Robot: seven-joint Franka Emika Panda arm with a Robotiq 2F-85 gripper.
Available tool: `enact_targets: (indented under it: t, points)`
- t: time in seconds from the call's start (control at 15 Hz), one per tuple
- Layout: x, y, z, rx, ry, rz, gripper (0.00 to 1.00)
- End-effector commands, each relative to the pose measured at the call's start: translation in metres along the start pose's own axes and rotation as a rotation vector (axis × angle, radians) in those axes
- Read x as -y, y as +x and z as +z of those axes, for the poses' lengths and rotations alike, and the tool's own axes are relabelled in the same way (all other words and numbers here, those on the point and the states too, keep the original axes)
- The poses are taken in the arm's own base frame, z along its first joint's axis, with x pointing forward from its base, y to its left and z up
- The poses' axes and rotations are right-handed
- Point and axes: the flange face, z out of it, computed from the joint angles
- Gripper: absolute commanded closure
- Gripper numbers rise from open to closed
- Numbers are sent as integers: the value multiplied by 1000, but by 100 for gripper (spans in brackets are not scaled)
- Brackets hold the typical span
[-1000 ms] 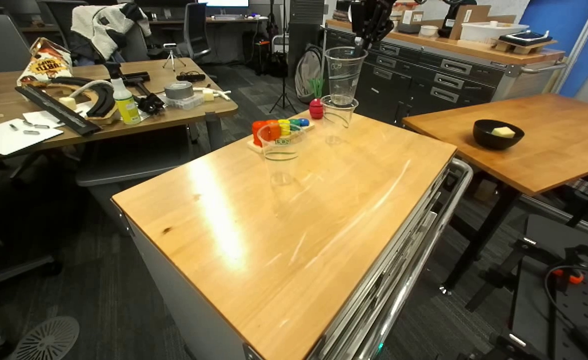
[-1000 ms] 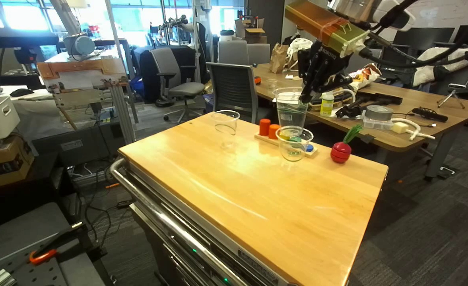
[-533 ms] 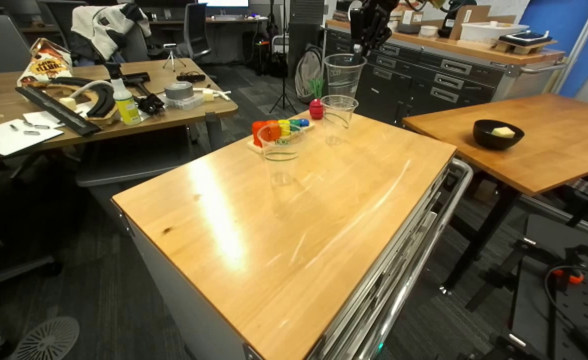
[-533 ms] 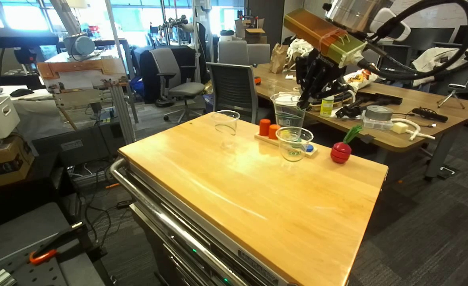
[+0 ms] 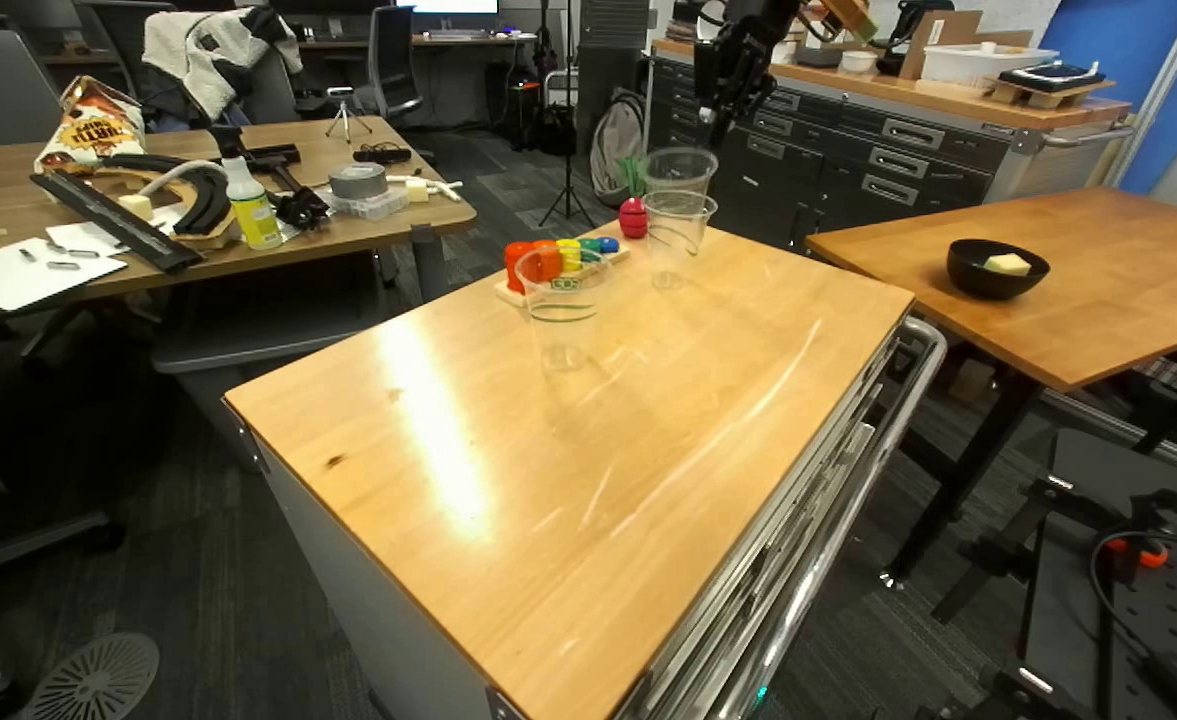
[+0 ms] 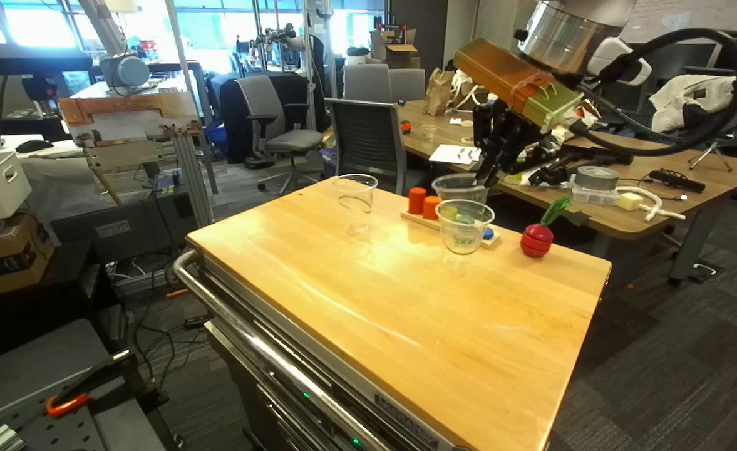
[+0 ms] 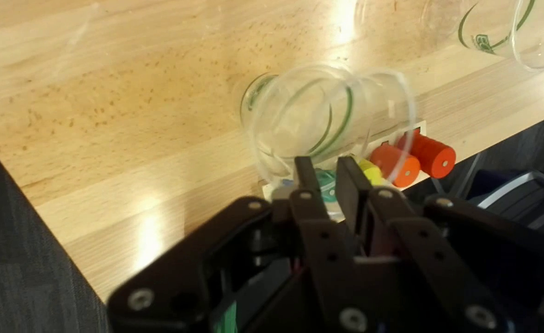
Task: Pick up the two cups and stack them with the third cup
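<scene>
Below the gripper (image 7: 326, 169), jaws apart, a clear tumbler (image 5: 681, 172) is partway inside a second tumbler (image 6: 464, 228) near the counter's (image 6: 381, 288) long edge.

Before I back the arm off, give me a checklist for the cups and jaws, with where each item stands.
1. Upper cup lined up with the lower cup in both exterior views: ok.
2. Upper cup fully seated: not ok, by the look; its rim stands clearly above the lower cup's rim.
3. Jaws free of the upper cup: cannot tell; the wrist view shows a gap between them, but contact at the rim is unclear.
4. Lower cup upright on the wooden top: ok.
5. Remaining cup upright and apart from the peg toy: ok.
</scene>
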Motion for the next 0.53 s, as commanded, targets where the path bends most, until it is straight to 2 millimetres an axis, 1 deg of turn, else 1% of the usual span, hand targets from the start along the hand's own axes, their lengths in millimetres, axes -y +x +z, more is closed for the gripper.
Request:
enact_targets:
  t: [0.0,0.2,0.27,0.33,0.4,0.47]
  points:
    - [-2,4,-8,-48,4,-26,49]
    - [-2,3,-17,-69,-6,-35,27]
    - [1,2,-23,-71,-19,-39,18]
    - [4,-1,-30,-69,-43,-44,12]
    - [8,-6,-39,-59,-89,-44,3]
    - [13,-8,-47,-60,-129,-54,0]
